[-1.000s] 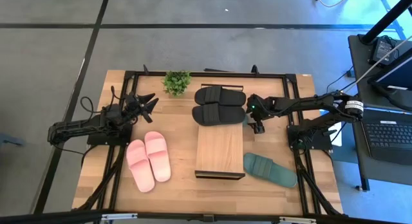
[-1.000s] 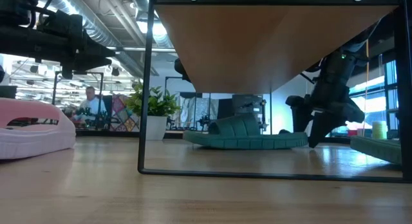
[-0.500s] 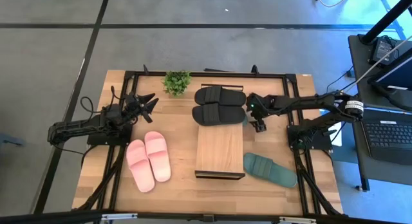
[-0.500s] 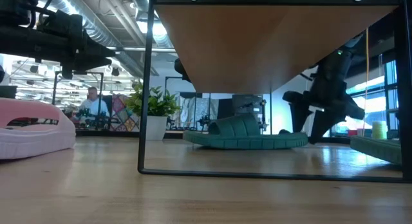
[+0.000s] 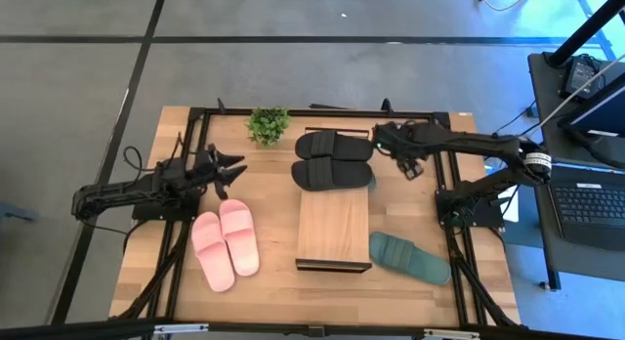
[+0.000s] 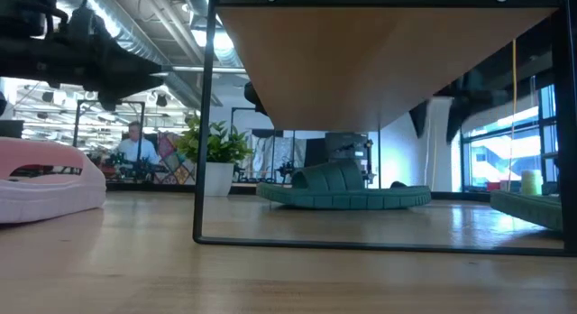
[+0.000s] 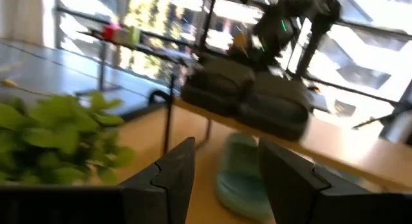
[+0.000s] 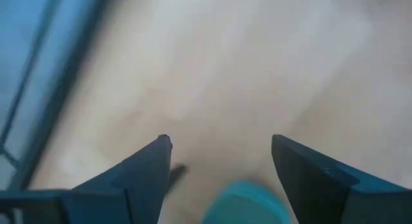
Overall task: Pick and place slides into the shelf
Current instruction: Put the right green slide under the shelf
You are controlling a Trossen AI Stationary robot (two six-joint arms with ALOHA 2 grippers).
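Note:
The shelf (image 5: 333, 228) stands mid-table, and the black slides (image 5: 332, 160) lie as a pair on the far end of its plank. One dark green slide (image 6: 343, 188) lies on the table under the shelf; the other (image 5: 410, 258) lies on the table by the shelf's near right corner. The pink pair (image 5: 226, 242) lies sole-down left of the shelf. My right gripper (image 5: 411, 166) hangs open above the table, right of the black slides, and holds nothing. My left gripper (image 5: 232, 172) is open and empty, left of the shelf and pointing toward it.
A small potted plant (image 5: 269, 125) stands near the far edge, left of the black slides. The dark frame rails (image 5: 444, 184) run along the table's sides. Bare wood lies between the pink slides and the shelf. People and equipment show in the room beyond the table.
My right gripper has risen from table height beside the shelf's far right end and moved toward the far edge. My left gripper has shifted slightly toward the shelf. No slide has moved.

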